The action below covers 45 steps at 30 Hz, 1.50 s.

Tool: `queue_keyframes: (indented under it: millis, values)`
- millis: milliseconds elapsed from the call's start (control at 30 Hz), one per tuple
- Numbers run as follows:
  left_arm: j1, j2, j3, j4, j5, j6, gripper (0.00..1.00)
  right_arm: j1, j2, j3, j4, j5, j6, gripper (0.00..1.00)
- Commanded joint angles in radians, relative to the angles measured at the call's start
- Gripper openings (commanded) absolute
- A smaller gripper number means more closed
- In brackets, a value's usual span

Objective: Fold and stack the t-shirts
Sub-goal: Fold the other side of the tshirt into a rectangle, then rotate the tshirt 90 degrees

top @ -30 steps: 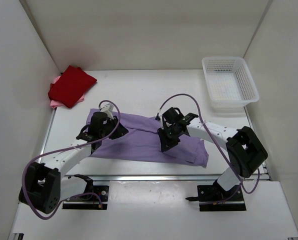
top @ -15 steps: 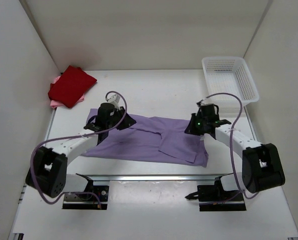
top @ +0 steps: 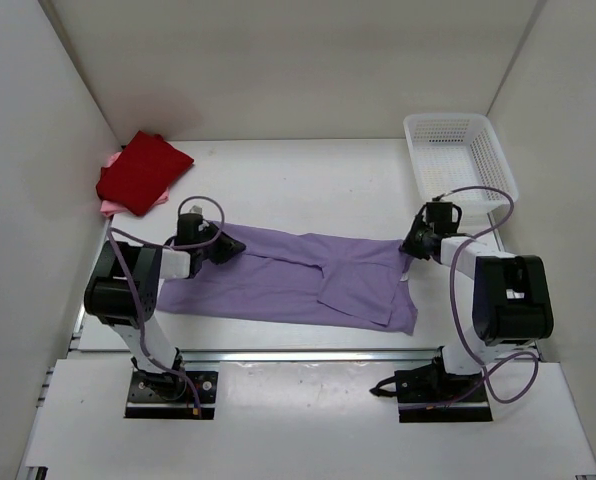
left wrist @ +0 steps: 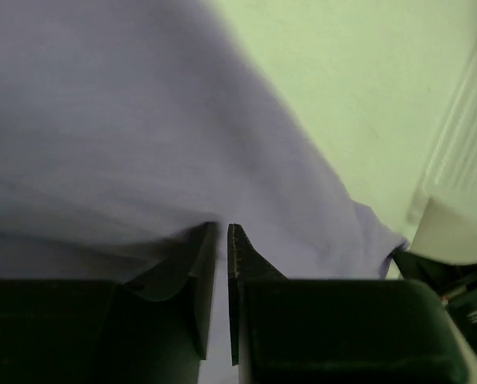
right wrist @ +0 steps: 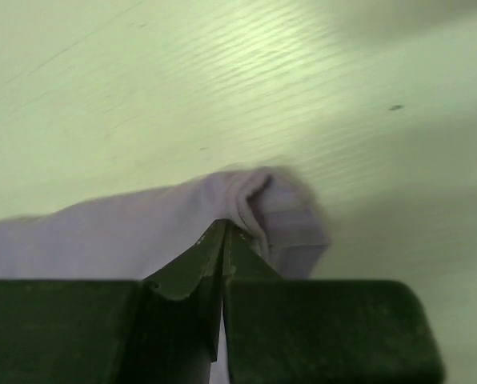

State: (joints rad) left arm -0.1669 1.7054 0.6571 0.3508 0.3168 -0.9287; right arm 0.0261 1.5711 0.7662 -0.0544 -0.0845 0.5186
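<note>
Far left, rear corner of the surface (top: 308,185): dark red shirt (top: 143,170), folded, lies on top of the pink shirt (top: 109,208). Only a pink edge shows beneath it. This stack sits well apart from both arms.

Left end effector (top: 221,247) is low at the left end of the lavender shirt (top: 298,280). In the left wrist view the fingers (left wrist: 202,264) are drawn together to a thin slit with lavender cloth at their tips, but they are slightly open and do not pinch the shirt.

The lavender shirt lies flat across the middle of the surface, drawn out lengthwise between the two arms. A folded flap rests on its right half.

Right end effector (top: 411,245) is at the shirt's right end. In the right wrist view the fingers (right wrist: 186,276) are closed tight on a bunched corner of cloth.

White mesh basket (top: 448,118) stands at the right rear, just behind the right end effector and apart from the shirt. Nothing lies on the lavender shirt except the two end effectors.
</note>
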Motion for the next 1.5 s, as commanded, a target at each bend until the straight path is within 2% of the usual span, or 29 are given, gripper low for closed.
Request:
queue_keyframes:
  millis: [0,133,300,367,467,567,667,733,867,967,1033,1133,1200,1233,1267,1333,1367,1400,1433,1467]
  values:
    - [0.058,-0.004,-0.045,0.085,0.041,-0.081,0.23,-0.025,-0.019,-0.03,0.037,0.057,0.009,0.0]
    - [0.076,-0.004,-0.071,0.096,0.031,-0.107,0.23,-0.066,-0.02,-0.045,0.033,0.057,0.012,0.0]
    - [0.104,-0.022,-0.122,0.181,0.07,-0.183,0.23,-0.043,-0.069,-0.028,0.016,0.078,0.008,0.0]
    - [0.09,-0.091,-0.113,0.146,0.039,-0.16,0.22,0.0,-0.109,-0.013,0.004,0.107,0.003,0.0]
    - [0.044,-0.202,-0.053,0.064,-0.031,-0.096,0.25,0.079,-0.174,0.013,-0.005,0.1,-0.021,0.09]
    - [-0.003,-0.304,0.012,-0.018,-0.097,-0.001,0.28,0.156,-0.192,0.01,-0.05,0.034,-0.022,0.11]
    - [-0.061,-0.36,0.05,-0.102,-0.105,0.074,0.28,0.237,-0.203,-0.082,-0.026,-0.036,0.026,0.05]
    - [-0.097,-0.372,0.055,-0.147,-0.085,0.103,0.28,0.328,-0.213,-0.131,-0.005,-0.029,0.058,0.0]
    - [-0.143,-0.409,0.017,-0.197,-0.047,0.159,0.28,0.342,-0.168,-0.197,0.019,-0.067,0.089,0.0]
    - [-0.16,-0.455,-0.039,-0.197,-0.007,0.154,0.28,0.299,-0.053,-0.138,0.042,-0.125,0.077,0.0]
    - [-0.155,-0.48,-0.057,-0.229,-0.004,0.172,0.28,0.285,0.047,-0.035,0.045,-0.149,0.061,0.0]
    - [-0.132,-0.545,-0.082,-0.263,-0.002,0.192,0.28,0.256,0.3,0.256,-0.005,-0.187,0.018,0.0]
    - [-0.117,-0.57,-0.083,-0.309,-0.011,0.224,0.29,0.253,0.557,0.672,-0.111,-0.219,-0.014,0.0]
    - [-0.102,-0.579,-0.079,-0.337,-0.004,0.231,0.29,0.252,0.623,0.914,-0.189,-0.248,-0.034,0.0]
    - [-0.089,-0.586,-0.082,-0.351,-0.011,0.24,0.29,0.262,0.755,1.05,-0.291,-0.27,-0.046,0.0]
    - [-0.074,-0.607,-0.076,-0.389,-0.01,0.254,0.29,0.282,0.932,1.634,-0.463,-0.282,-0.089,0.0]
    - [-0.078,-0.606,-0.07,-0.412,-0.022,0.258,0.29,0.294,1.042,1.794,-0.569,-0.285,-0.103,0.01]
    - [-0.086,-0.61,-0.062,-0.433,-0.039,0.275,0.3,0.293,1.125,2.06,-0.6,-0.326,-0.114,0.04]
    - [-0.086,-0.609,-0.059,-0.446,-0.063,0.289,0.29,0.284,0.99,1.882,-0.561,-0.369,-0.088,0.08]
    - [-0.089,-0.604,-0.053,-0.463,-0.07,0.28,0.3,0.281,0.928,1.725,-0.506,-0.388,-0.097,0.09]
